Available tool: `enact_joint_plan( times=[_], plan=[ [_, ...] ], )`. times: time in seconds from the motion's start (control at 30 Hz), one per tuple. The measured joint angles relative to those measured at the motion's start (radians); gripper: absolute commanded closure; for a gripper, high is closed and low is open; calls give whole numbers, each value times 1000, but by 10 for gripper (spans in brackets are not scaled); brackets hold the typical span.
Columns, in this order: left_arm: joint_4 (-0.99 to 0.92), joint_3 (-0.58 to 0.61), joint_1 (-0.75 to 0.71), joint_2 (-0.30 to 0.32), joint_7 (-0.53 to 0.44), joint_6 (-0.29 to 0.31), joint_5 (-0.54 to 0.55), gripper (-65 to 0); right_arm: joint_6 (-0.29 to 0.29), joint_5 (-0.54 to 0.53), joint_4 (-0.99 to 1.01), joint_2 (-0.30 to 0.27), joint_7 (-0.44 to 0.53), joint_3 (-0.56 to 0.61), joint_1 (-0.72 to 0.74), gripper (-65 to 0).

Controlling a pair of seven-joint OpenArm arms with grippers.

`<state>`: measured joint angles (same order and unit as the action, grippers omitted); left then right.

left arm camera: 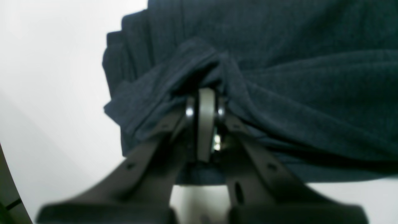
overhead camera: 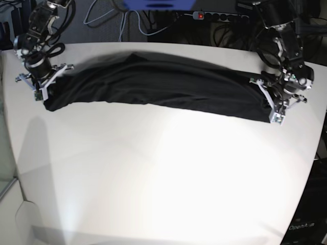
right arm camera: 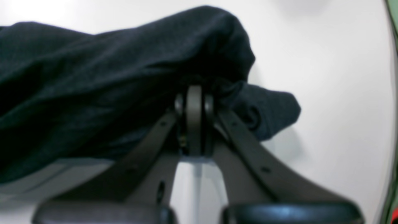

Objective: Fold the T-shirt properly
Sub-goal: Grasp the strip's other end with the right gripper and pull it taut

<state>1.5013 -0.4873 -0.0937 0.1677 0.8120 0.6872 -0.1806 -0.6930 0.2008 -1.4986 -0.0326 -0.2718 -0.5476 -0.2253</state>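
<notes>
A big black T-shirt (overhead camera: 158,87) made of thin, soft cloth lies on a white bench (overhead camera: 163,178) with round corners. It is stretched out in one long band, close to the far edge of the bench. The band runs almost from one side edge to the other. The near half of the bench is bare and bright with light.

The left claw (overhead camera: 276,109) is at the end of the T-shirt (left arm camera: 279,77) next to the bench's right side edge, as seen in the base view. Its two fingers are pressed together, and a bunch of the black cloth is pinched between them. In the left wrist view the cloth puckers up into a little peak right at the tips of the left claw (left arm camera: 205,93). More folds lie stacked at the cloth's edge just past it.

The right claw (overhead camera: 41,92) is at the other end of the T-shirt (right arm camera: 93,77), near the far left corner of the bench. Its fingers are also squeezed together on the cloth. In the right wrist view the cloth humps up over the tips of the right claw (right arm camera: 194,90), and a small flap sticks out to one side onto the white bench (right arm camera: 342,93).

Behind the far edge of the bench there are tangled black cables (overhead camera: 225,35) and a power strip (overhead camera: 219,16) with a red switch.
</notes>
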Motion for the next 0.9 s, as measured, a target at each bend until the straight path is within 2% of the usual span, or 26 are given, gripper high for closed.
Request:
enact_joint_plan(
  times=[0.37, 0.53, 0.7, 0.9],
  plan=[
    [-16, 2, 47, -7, 33, 5, -17, -12, -7, -29, 195, -103, 45, 0, 135, -6],
    [-55, 1, 85, -24, 14, 0, -16, -12, -12, -28, 278, -148, 44, 0, 194, -6],
    [-70, 1, 106, -32, 17, 0, -16, -12, -16, -27, 301, -172, 35, 0, 217, -7],
    [-67, -1, 105, -33, 16, 0, -5, -12, -18, 3, 246, -166, -14, -12, 215, -15]
  ],
)
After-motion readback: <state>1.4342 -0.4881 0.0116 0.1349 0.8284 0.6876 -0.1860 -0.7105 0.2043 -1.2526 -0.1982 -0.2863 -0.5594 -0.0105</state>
